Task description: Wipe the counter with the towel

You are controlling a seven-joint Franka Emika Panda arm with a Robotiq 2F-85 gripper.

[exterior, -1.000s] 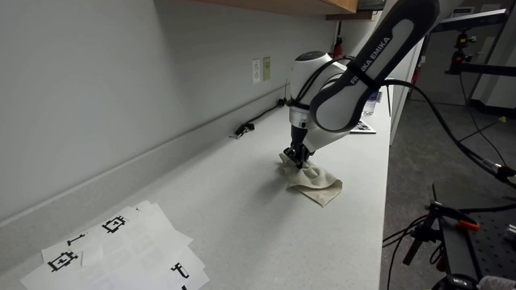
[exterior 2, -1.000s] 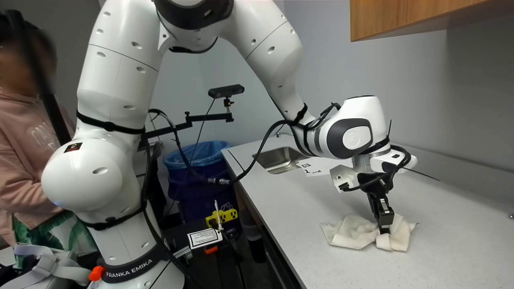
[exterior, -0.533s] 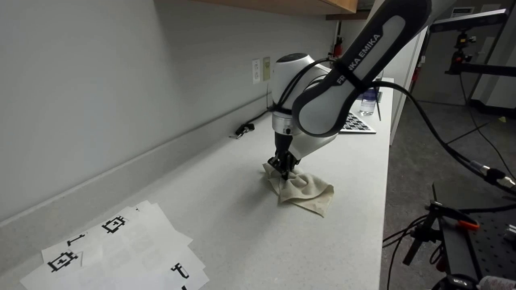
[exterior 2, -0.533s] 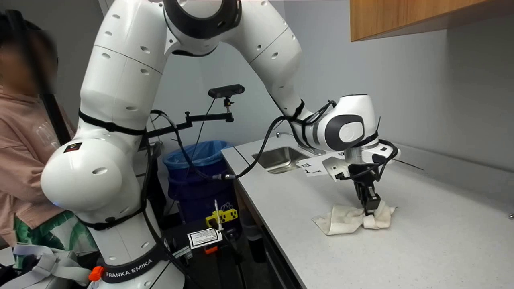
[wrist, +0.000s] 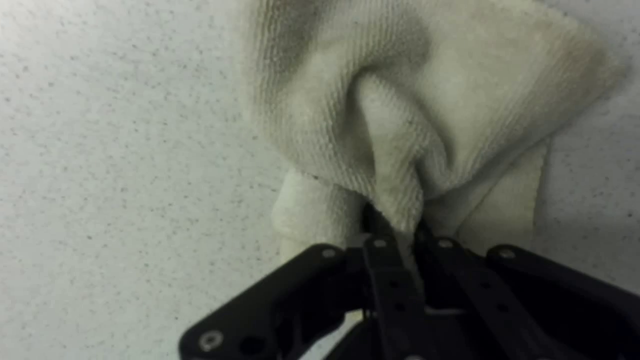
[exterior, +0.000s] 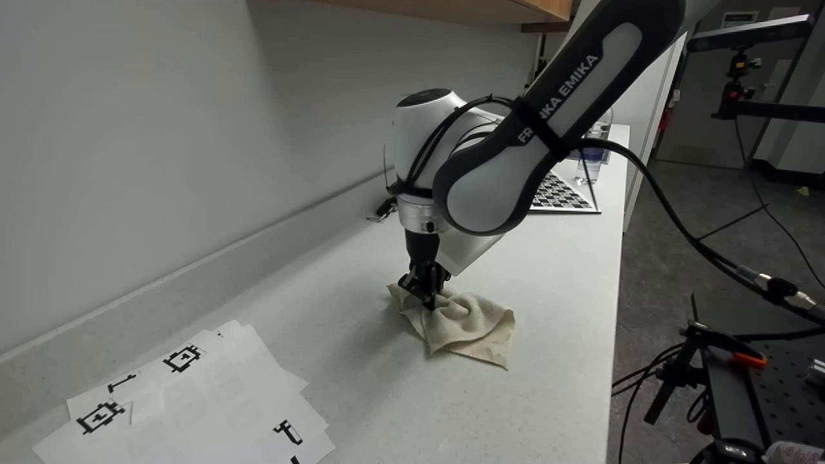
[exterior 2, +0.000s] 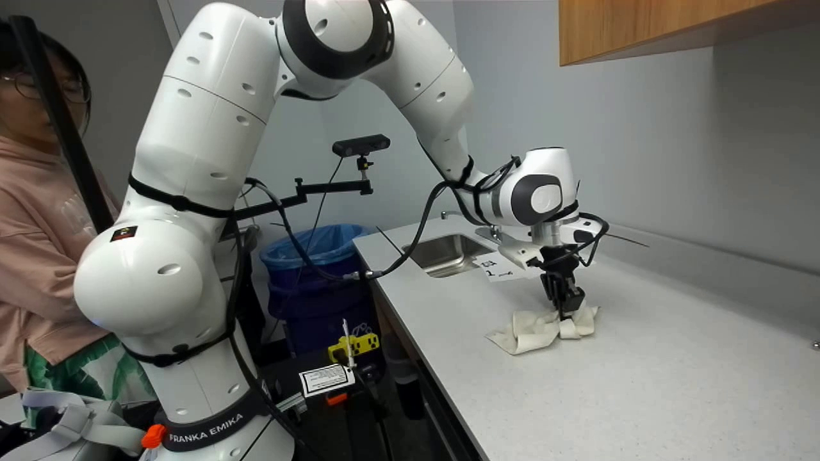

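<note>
The towel (exterior: 474, 325) is a cream cloth, bunched and folded, lying on the pale speckled counter (exterior: 554, 393). It also shows in an exterior view (exterior 2: 532, 334) and fills much of the wrist view (wrist: 480, 85). My gripper (exterior: 430, 304) points down at the towel, its tips at counter height among the folds. In the wrist view a fold is pinched between the two black fingers (wrist: 400, 225). The gripper also shows in an exterior view (exterior 2: 565, 314). The fingertips' lower ends are hidden by cloth. Towel corners spread out flat around the grip.
Printed paper sheets (exterior: 200, 399) lie on the counter near the wall. A checkered board (exterior: 557, 196), a bottle (exterior: 588, 166) and a black cable clip (exterior: 385, 210) are behind the arm. A sink (exterior 2: 448, 253) is at the counter's far end. A wooden cabinet (exterior 2: 672, 29) hangs overhead.
My gripper has slid the towel along the counter, toward the paper sheets and the sink end. The towel stays pinched and bunched on the surface. The sheets have not moved.
</note>
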